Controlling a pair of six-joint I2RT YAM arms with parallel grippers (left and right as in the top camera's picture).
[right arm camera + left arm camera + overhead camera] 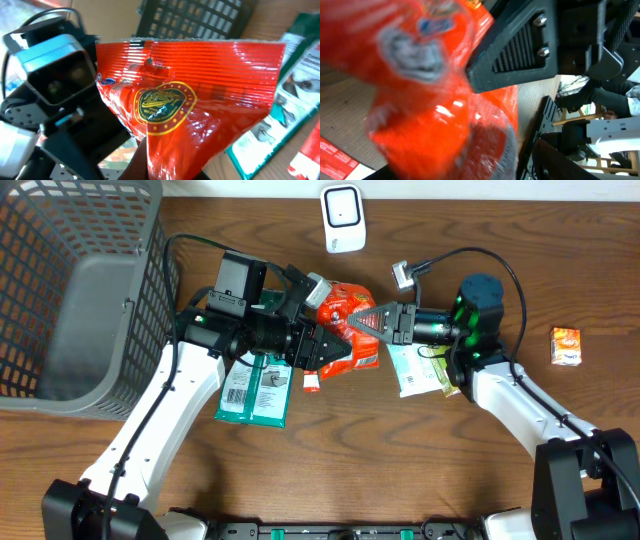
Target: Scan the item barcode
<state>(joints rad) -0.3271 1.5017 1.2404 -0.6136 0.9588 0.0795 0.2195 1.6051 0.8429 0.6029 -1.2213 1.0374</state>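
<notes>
An orange-red snack bag (348, 315) hangs above the table's middle between both arms. My right gripper (372, 322) is shut on its right edge. In the right wrist view the bag (200, 100) spreads out above my pinching fingers (155, 155), its gold round emblem facing the camera. My left gripper (325, 342) straddles the bag's left side, but I cannot make out whether its jaws press on the bag. In the left wrist view the blurred bag (420, 100) fills the frame, with the right gripper's ribbed finger (520, 45) beside it. A barcode shows on a green packet. A white scanner (342, 218) stands at the far edge.
A grey mesh basket (60, 280) fills the far left. Green packets (255, 388) lie under the left arm, with a small red item (311, 383) beside them. A white and green packet (415, 370) lies under the right arm. A small orange box (566, 345) sits far right.
</notes>
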